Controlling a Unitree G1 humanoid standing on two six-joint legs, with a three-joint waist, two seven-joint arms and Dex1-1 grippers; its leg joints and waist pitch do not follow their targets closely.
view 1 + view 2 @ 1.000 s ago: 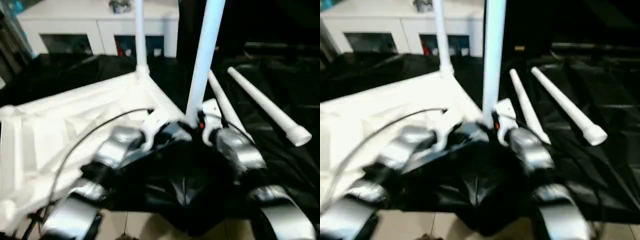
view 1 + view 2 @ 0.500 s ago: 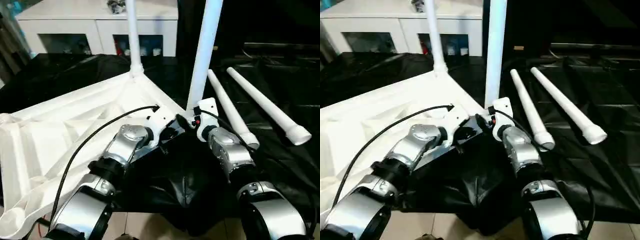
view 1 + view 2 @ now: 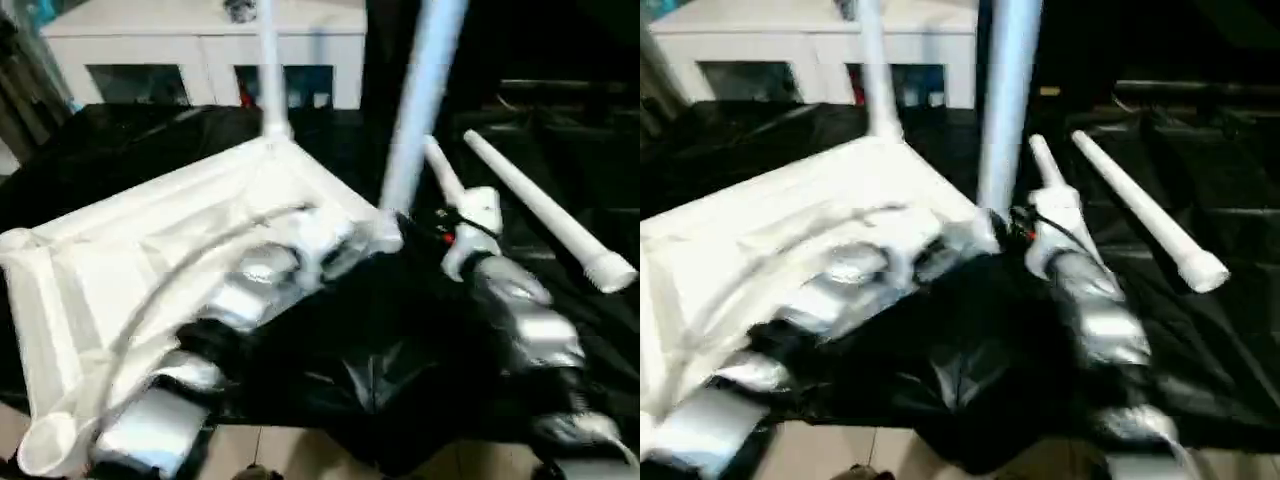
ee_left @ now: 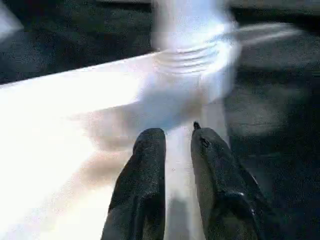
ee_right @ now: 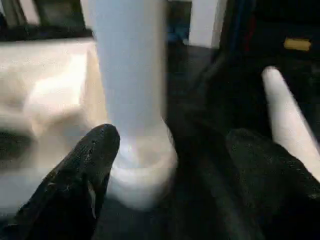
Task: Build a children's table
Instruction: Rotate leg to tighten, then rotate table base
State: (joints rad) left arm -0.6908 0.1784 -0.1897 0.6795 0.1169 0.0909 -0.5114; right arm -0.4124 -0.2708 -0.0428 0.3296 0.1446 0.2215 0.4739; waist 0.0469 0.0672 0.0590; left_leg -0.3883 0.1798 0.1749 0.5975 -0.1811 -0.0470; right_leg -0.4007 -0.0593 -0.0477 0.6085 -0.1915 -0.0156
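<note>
Right gripper (image 5: 170,165) withdrawn, two legs (image 3: 425,110) standing

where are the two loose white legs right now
In the left eye view, the two loose white tapered tube legs lie side by side on the black cloth at the robot's right, beyond the right tool, beside the upright leg.

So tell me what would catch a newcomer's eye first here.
The white plastic ribbed tabletop lies upside down on the black-draped work table, two white tube legs standing up from it: the far leg and the near leg. Two loose white tapered legs lie on the cloth to the right, beyond the open right gripper.
</note>
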